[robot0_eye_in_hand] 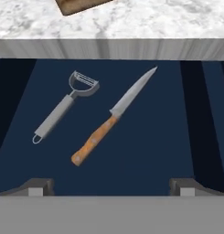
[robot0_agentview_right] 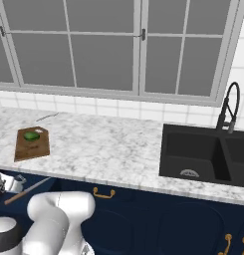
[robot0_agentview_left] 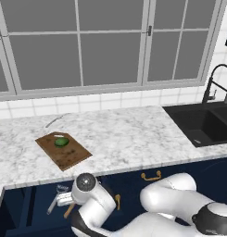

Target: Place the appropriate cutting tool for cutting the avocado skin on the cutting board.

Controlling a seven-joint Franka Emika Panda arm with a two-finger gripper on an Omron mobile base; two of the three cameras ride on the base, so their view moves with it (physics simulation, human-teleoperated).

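Fingers point(robot0_eye_in_hand: 40, 186) stand wide apart, holding nothing, above an open drawer point(robot0_eye_in_hand: 145, 151). On the counter point(robot0_agentview_left: 129, 134), the board point(robot0_agentview_left: 64, 150) carries the avocado point(robot0_agentview_left: 61, 141). In the drawer, the knife point(robot0_eye_in_hand: 112, 117) lies just beside the peeler point(robot0_eye_in_hand: 65, 106), apart.

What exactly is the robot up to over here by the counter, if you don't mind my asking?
The arm is reaching down into an open drawer below the counter, its claw open and empty above a wooden-handled knife lying beside a metal peeler. Neither has been picked up yet. Up on the marble counter, the cutting board holds only the avocado. The knife looks like the likely pick, to go on that board.
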